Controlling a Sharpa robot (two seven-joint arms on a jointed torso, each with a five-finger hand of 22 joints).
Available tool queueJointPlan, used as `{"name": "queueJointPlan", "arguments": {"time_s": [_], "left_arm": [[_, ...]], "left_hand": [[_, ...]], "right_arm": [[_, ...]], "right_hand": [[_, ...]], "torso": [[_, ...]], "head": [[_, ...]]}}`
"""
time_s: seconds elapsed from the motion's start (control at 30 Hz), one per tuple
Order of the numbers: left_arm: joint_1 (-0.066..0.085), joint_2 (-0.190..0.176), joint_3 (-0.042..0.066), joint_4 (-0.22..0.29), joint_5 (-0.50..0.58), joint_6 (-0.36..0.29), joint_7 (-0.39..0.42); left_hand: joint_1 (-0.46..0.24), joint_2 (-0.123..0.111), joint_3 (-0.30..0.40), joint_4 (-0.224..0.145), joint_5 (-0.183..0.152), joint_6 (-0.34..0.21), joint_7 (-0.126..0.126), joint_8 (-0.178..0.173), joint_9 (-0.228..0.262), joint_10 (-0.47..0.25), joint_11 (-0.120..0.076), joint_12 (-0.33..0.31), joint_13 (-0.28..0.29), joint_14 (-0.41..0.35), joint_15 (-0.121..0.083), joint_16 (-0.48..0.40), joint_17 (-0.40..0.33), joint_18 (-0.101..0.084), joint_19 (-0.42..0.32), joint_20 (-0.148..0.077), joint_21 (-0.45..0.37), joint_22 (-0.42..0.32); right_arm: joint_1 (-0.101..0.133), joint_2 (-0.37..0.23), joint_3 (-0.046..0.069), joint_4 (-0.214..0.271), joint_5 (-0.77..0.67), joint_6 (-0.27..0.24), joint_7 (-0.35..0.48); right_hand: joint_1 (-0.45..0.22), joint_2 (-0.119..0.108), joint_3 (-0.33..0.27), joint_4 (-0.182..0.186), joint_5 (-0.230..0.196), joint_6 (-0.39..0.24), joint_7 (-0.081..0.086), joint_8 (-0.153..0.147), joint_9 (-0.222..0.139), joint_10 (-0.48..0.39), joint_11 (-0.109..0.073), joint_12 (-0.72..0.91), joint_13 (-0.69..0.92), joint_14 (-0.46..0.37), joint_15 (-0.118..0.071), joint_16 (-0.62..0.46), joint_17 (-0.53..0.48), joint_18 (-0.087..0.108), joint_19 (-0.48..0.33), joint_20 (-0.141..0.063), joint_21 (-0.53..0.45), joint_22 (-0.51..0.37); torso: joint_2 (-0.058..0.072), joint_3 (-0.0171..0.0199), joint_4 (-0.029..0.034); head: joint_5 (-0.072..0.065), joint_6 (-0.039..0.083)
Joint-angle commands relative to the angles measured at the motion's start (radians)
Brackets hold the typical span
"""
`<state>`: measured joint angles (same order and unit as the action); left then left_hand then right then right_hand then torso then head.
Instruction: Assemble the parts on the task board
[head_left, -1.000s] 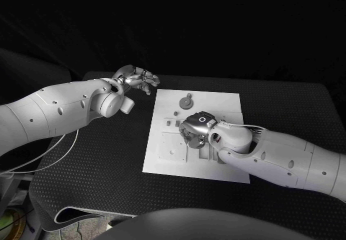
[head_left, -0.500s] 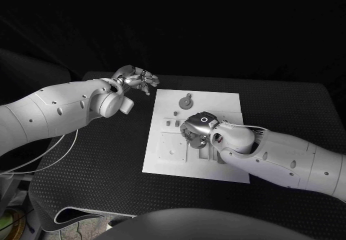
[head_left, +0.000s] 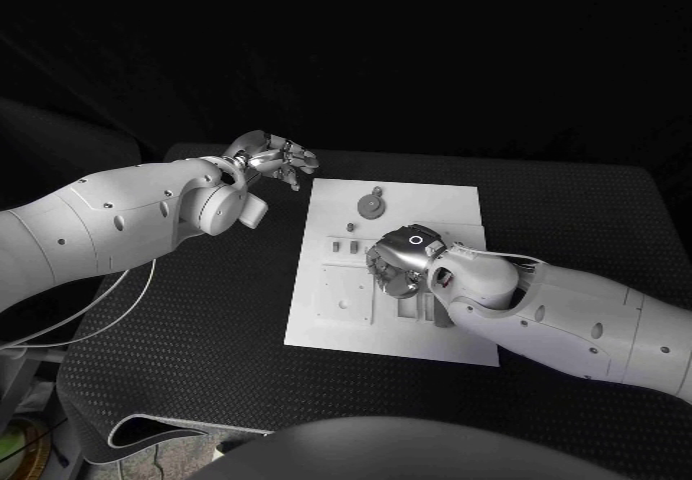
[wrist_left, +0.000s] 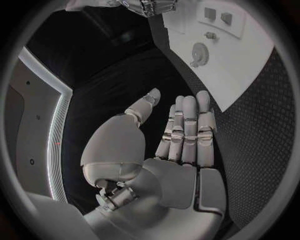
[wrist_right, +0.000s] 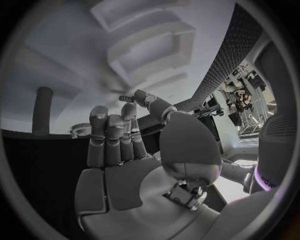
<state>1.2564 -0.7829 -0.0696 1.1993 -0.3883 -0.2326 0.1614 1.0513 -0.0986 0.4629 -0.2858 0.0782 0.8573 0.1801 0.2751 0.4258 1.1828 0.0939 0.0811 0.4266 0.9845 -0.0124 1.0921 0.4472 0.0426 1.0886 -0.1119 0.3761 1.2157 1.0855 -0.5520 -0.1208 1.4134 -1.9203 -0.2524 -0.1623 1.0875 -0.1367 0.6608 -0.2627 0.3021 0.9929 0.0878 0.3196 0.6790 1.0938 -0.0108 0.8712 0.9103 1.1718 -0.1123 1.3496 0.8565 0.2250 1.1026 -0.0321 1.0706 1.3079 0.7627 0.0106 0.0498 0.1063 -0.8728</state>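
The right hand is lowered over the middle of the task board, palm down, its back and wrist facing the head camera. In the right wrist view its fingers stand close together and nearly straight, thumb beside them, just above the board's raised blocks and recesses; a small threaded screw is seen between the thumb tip and the fingertips. A dark upright peg stands on the board to one side of that hand.

The white board lies in the middle of the black table. Near its far edge sits a round grey gear-like part, and small grey parts lie in a row just beside the right hand, with a square plate section closer to the robot.

The left hand is held above the table's far left corner, apart from the board, released: its fingers are straight and side by side, thumb a little apart, grasping nothing. The gear-like part shows beyond its fingertips in the left wrist view.
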Motion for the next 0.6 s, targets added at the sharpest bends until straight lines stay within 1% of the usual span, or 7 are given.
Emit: {"name": "queueJointPlan", "arguments": {"time_s": [0.03,0.17,0.3,0.37,0.43,0.47,0.6], "left_arm": [[0.001,0.001,0.0,0.001,-0.005,0.016,0.004],[0.001,0.0,0.0,0.001,-0.005,0.019,0.003],[0.001,-0.001,0.0,0.002,-0.005,0.022,0.004],[0.001,-0.003,0.0,0.003,-0.004,0.025,0.003],[0.001,-0.004,0.0,0.003,-0.002,0.028,0.002],[0.001,-0.004,0.0,0.003,0.0,0.031,0.002],[0.001,-0.006,0.0,0.004,0.002,0.033,0.002]], "left_hand": [[0.001,0.001,-0.007,-0.001,0.001,-0.001,0.007,-0.007,-0.001,-0.007,0.003,-0.005,0.001,0.007,0.002,-0.004,0.001,0.025,0.006,0.003,-0.005,0.001],[0.0,0.001,-0.007,-0.001,0.001,-0.002,0.007,-0.007,-0.002,-0.007,0.003,-0.005,0.001,0.007,0.002,-0.004,0.001,0.025,0.006,0.003,-0.005,0.001],[0.0,0.001,-0.008,0.0,0.001,-0.002,0.008,-0.007,-0.002,-0.007,0.003,-0.005,0.002,0.007,0.002,-0.004,0.001,0.025,0.006,0.003,-0.005,0.001],[-0.001,0.001,-0.008,0.0,0.001,-0.001,0.008,-0.007,-0.001,-0.007,0.003,-0.005,0.002,0.007,0.002,-0.004,0.001,0.025,0.007,0.003,-0.005,0.001],[-0.002,0.001,-0.008,0.0,0.0,-0.001,0.008,-0.006,-0.001,-0.008,0.003,-0.005,0.002,0.007,0.002,-0.004,0.002,0.025,0.007,0.003,-0.005,0.001],[-0.002,0.001,-0.009,0.001,0.0,-0.001,0.008,-0.006,-0.001,-0.008,0.003,-0.005,0.002,0.007,0.002,-0.004,0.002,0.025,0.007,0.003,-0.005,0.001],[-0.004,0.002,-0.009,0.001,0.001,0.001,0.007,-0.005,-0.001,-0.012,0.004,-0.008,0.002,0.007,0.003,-0.005,0.002,0.025,0.007,0.003,-0.006,0.001]], "right_arm": [[-0.001,-0.008,0.0,0.011,0.018,-0.027,0.014],[-0.001,-0.026,0.004,0.031,0.047,-0.049,0.026],[0.0,-0.043,0.016,0.048,0.094,-0.086,0.05],[0.0,-0.055,0.03,0.057,0.158,-0.114,0.069],[0.0,-0.06,0.043,0.061,0.184,-0.116,0.074],[0.0,-0.064,0.053,0.063,0.228,-0.116,0.081],[0.0,-0.075,0.08,0.068,0.335,-0.123,0.103]], "right_hand": [[-0.001,0.011,0.0,-0.005,0.0,0.019,0.01,-0.003,0.002,0.006,-0.001,0.004,-0.001,0.007,-0.003,0.003,-0.001,0.037,0.003,-0.008,0.002,0.016],[-0.002,0.01,0.0,-0.005,0.0,0.019,0.01,-0.003,0.002,0.007,-0.001,0.004,-0.003,0.007,-0.003,0.002,-0.001,0.037,0.003,-0.008,0.002,0.015],[-0.004,0.009,0.001,-0.004,0.001,0.018,0.01,-0.005,0.002,0.006,-0.001,0.002,-0.004,0.007,-0.004,0.0,-0.002,0.037,0.003,-0.009,0.001,0.015],[-0.004,0.009,0.002,-0.003,0.001,0.018,0.01,-0.006,0.002,0.006,-0.001,0.0,-0.006,0.007,-0.004,-0.001,-0.003,0.037,0.003,-0.009,0.001,0.014],[-0.004,0.01,0.003,-0.003,0.001,0.017,0.01,-0.007,0.002,0.006,-0.001,-0.001,-0.007,0.007,-0.004,-0.002,-0.003,0.037,0.004,-0.01,0.0,0.014],[-0.005,0.009,0.004,-0.002,0.001,0.016,0.01,-0.008,0.001,0.006,-0.001,-0.003,-0.009,0.007,-0.004,-0.004,-0.004,0.037,0.003,-0.01,-0.001,0.013],[-0.006,0.011,0.006,0.0,0.001,0.012,0.011,-0.013,0.001,0.005,0.0,-0.01,-0.015,0.006,-0.003,-0.009,-0.007,0.037,0.003,-0.011,-0.005,0.011]], "torso": [[0.0,-0.0002,0.0003],[0.0,0.0001,-0.0002],[-0.001,-0.0004,-0.0004],[-0.001,-0.0004,-0.0004],[0.0,-0.0003,0.0],[-0.001,-0.0001,0.0],[-0.001,-0.0002,0.0006]], "head": [[-0.001,0.0],[0.0,0.0],[-0.002,0.0],[-0.002,0.0],[-0.003,0.0],[-0.002,0.002],[-0.004,0.008]]}}
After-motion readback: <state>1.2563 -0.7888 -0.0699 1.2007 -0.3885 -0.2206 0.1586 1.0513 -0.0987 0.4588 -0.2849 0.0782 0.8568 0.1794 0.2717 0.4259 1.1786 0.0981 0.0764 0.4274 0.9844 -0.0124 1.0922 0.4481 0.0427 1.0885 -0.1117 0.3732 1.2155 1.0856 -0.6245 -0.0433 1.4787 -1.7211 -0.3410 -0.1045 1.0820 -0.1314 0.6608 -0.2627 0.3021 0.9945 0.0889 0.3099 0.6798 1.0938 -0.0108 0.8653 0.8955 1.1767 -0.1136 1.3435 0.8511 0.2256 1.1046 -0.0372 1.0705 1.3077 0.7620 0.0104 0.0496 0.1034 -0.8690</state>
